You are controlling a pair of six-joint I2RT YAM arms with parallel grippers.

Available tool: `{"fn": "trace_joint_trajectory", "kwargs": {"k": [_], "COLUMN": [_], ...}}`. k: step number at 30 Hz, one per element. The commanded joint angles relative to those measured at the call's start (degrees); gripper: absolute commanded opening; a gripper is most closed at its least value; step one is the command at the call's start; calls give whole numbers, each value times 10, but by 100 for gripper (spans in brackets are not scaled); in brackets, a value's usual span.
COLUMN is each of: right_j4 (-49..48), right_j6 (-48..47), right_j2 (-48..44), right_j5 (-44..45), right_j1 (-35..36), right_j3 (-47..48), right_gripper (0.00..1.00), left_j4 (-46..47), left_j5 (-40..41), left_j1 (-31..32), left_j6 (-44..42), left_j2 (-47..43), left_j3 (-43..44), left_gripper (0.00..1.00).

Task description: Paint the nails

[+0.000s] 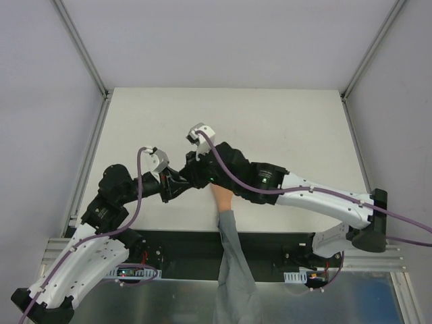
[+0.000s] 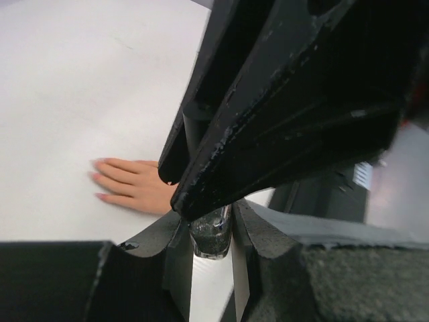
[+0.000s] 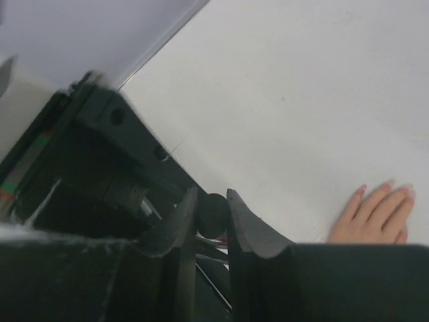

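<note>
Just to the left of the mannequin hand (image 1: 221, 198), as the overhead view shows it, the two claws meet above the white worktop (image 1: 283, 128). The left claw (image 2: 211, 243) is clamped around a small glass bottle (image 2: 212, 233) with dark, glittery contents, which stands upright between its fingers. The right claw (image 3: 212, 224) comes in over it, its fingers pressed against both sides of a round black cap (image 3: 213, 213) directly above the bottle.

The hand lies flat, palm down, on the worktop beside the bottle and apart from both claws, its grey sleeve (image 1: 233, 270) trailing back towards the arm bases. The nails (image 3: 362, 190) sit at the fingertips on the side of the hand away from the sleeve, a shade pinker than the skin. From overhead the right arm hides them.
</note>
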State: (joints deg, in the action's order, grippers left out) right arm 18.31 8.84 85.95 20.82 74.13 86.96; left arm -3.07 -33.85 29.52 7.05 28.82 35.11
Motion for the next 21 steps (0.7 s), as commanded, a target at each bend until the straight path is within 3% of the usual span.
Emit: {"fn": "trace_joint_trajectory", "kwargs": {"k": [1,3,4,7,13,17,18,21], "right_j4": [-197,-157,-131,-160,-215,-206,-191,-91], "right_j6": [-192,-191,-196,-177,-145,-91,-75,-44], "right_j2": [-122,-120,-119,-140,-165,-178,-180,-178], "right_j5": [-472,-555,-609,-666,-665,-562,-468,-304], "right_j1": [-54,-80,-86,-94,-100,-96,-95,-89], "right_j3": [-175,-164,-154,-181,-213,-205,-189,-137], "right_gripper": [0,0,0,0,0,2,20,52], "left_j4": [52,104,115,131,141,109,99,67], "left_j5": [-275,-404,-413,-412,-365,-278,-250,-161], "left_j1": [-2,-2,-2,-2,-2,-2,-2,-2], "left_j6": [30,74,105,132,140,103,91,53], "left_j2": [33,54,58,49,7,-14,-25,-26], "left_j3": [64,69,71,74,56,52,51,58], "left_gripper": [0,0,0,0,0,0,0,0]}}
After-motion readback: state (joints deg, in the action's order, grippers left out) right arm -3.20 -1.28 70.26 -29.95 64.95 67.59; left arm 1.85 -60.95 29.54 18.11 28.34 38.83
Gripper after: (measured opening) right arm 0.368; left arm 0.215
